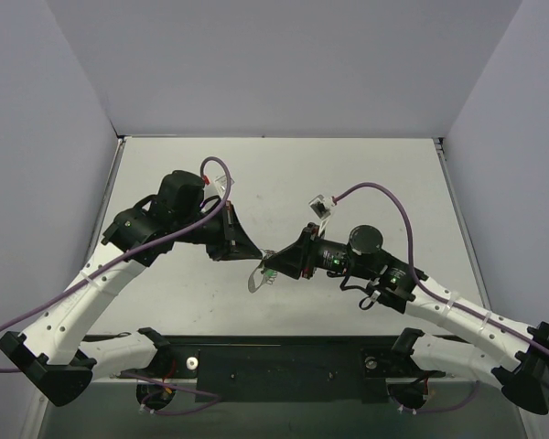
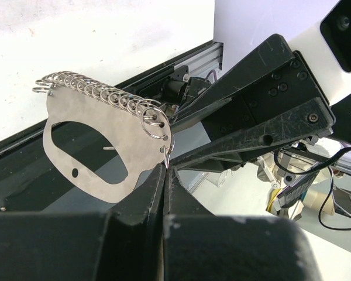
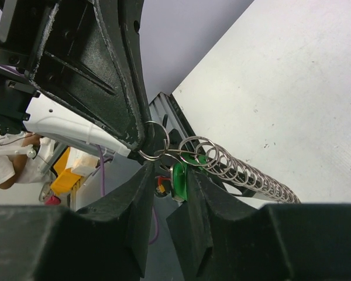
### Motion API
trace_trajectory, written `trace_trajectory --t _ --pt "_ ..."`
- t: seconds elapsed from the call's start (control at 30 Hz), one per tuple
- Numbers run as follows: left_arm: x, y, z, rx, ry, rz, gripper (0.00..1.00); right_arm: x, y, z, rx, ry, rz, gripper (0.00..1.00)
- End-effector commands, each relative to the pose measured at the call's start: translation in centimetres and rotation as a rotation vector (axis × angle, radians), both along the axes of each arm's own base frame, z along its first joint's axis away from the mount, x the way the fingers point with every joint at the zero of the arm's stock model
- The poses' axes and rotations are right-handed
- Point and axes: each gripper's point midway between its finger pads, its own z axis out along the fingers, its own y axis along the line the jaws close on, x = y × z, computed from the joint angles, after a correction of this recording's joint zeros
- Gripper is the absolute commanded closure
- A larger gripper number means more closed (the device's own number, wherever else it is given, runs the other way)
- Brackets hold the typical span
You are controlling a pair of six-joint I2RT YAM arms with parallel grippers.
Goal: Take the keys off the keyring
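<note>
Aloft, left hand [image 2: 167,171] pinches the keyring [image 2: 105,114]; right hand [image 3: 171,171] brackets the green key [image 3: 179,181], grip unclear.

A robotics lab test cell is indicated. A white table [image 1: 284,183] is enclosed by plain pale walls [image 1: 293,64] at nine, twelve and three o'clock. Two white-and-black robot arms [image 1: 82,306] are bolted beside a black mounting plate [image 1: 284,366] at six o'clock, and purple cables [image 1: 375,184] are trailed from them.
</note>
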Motion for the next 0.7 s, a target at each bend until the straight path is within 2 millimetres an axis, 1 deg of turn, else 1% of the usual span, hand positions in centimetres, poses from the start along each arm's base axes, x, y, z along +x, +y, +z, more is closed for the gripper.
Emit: trace_trajectory --t 0.0,0.2,0.33,0.37,0.4,0.43,0.47,0.57,0.6,0.63,0.67 --pt "-0.1 -0.1 2.4 -0.076 -0.062 -0.007 1.0 0.4 0.5 3.2 0.059 -0.077 0.004 0.77" --pt "-0.3 -0.1 2.5 -0.08 -0.066 -0.012 1.0 0.5 0.5 3.3 0.06 -0.08 -0.001 0.84" --pt "-0.3 0.0 2.3 -0.074 -0.066 -0.01 1.0 0.6 0.4 3.2 0.047 -0.081 -0.007 0.94" --pt "-0.2 0.0 2.2 -0.069 -0.064 -0.008 1.0 0.5 0.3 3.0 0.038 -0.081 -0.005 0.97" --pt "-0.3 0.1 2.2 -0.066 -0.065 -0.012 1.0 0.5 0.3 3.1 0.035 -0.084 -0.006 0.98" --pt "-0.2 0.1 2.0 -0.059 -0.067 -0.008 1.0 0.5 0.2 2.6 0.012 -0.08 -0.005 0.99" --pt "-0.3 0.2 1.9 -0.052 -0.064 -0.005 1.0 0.5 0.1 2.9 0.009 -0.087 -0.003 1.0" --pt "-0.3 0.4 1.5 -0.037 -0.063 -0.008 1.0 0.5 -0.2 2.0 -0.049 -0.087 -0.006 1.0" --pt "-0.3 0.4 1.4 -0.035 -0.061 -0.007 1.0 0.4 -0.3 2.1 -0.058 -0.092 -0.005 1.0" --pt "-0.3 0.4 1.3 -0.031 -0.06 -0.009 1.0 0.4 -0.4 1.7 -0.08 -0.092 -0.004 1.0" --pt "-0.3 0.4 1.3 -0.03 -0.061 -0.01 1.0 0.5 -0.5 1.8 -0.087 -0.097 -0.009 1.0"
